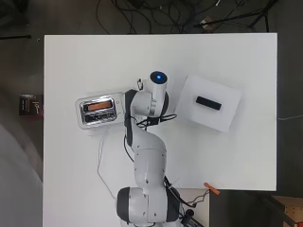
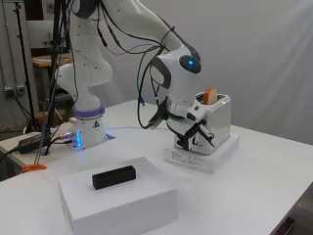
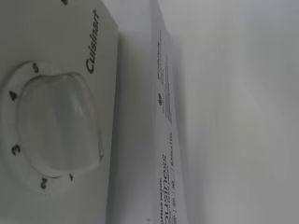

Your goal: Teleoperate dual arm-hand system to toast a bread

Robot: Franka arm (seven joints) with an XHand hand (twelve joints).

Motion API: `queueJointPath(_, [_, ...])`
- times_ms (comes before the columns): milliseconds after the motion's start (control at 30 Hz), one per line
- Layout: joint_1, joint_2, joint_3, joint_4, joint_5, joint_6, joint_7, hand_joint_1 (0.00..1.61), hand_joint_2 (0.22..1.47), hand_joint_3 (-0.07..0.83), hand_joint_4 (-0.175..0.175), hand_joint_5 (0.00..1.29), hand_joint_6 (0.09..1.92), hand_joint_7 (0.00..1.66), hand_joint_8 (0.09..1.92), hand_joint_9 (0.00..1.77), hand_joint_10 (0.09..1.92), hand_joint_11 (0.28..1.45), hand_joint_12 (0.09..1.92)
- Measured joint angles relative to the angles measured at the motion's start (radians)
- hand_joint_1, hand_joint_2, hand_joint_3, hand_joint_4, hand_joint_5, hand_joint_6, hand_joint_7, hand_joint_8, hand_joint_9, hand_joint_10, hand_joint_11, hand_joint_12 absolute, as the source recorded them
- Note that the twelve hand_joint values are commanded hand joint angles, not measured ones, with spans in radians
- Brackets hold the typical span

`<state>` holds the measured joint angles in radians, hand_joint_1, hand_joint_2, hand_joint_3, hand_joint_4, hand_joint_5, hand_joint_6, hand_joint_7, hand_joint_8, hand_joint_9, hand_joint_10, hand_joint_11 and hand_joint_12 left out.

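A silver and white toaster [image 1: 97, 111] [image 2: 218, 119] stands on a flat white base [image 2: 203, 156] left of the table's middle. A slice of bread [image 1: 100, 106] [image 2: 211, 95] sticks up out of its slot. My hand [image 2: 193, 131] is at the toaster's near end face and points downward, with its fingers [image 2: 201, 134] spread and only slightly bent against that face. Nothing is held in it. From overhead the arm's wrist hides the hand. The left third of the wrist view is taken up by the toaster's numbered dial [image 3: 56, 126], very close.
A large white box [image 1: 210, 103] [image 2: 117, 196] lies to the right of the arm, with a black block [image 1: 208, 102] [image 2: 114, 176] on top. An orange clamp [image 1: 211, 188] sits at the table's near edge. Cables trail by the arm's base.
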<state>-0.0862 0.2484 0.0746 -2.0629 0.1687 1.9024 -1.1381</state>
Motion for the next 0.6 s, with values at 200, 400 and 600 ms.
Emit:
queueJointPath(200, [0.006,0.044,-0.003,0.006,-0.01,0.019,0.067,0.15,1.14,-0.001,-0.164,0.29,0.09,1.28,1.92,1.62,1.92,1.27,1.92])
queueJointPath(400, [0.008,0.173,-0.014,0.045,-0.025,0.018,0.085,0.15,1.15,0.004,-0.166,0.27,0.09,1.24,1.92,1.58,1.92,1.22,1.92])
queueJointPath(600, [0.021,0.107,0.007,0.052,-0.042,-0.004,0.1,0.01,1.2,0.001,-0.142,0.35,0.09,0.98,1.92,1.33,1.92,1.01,1.92])
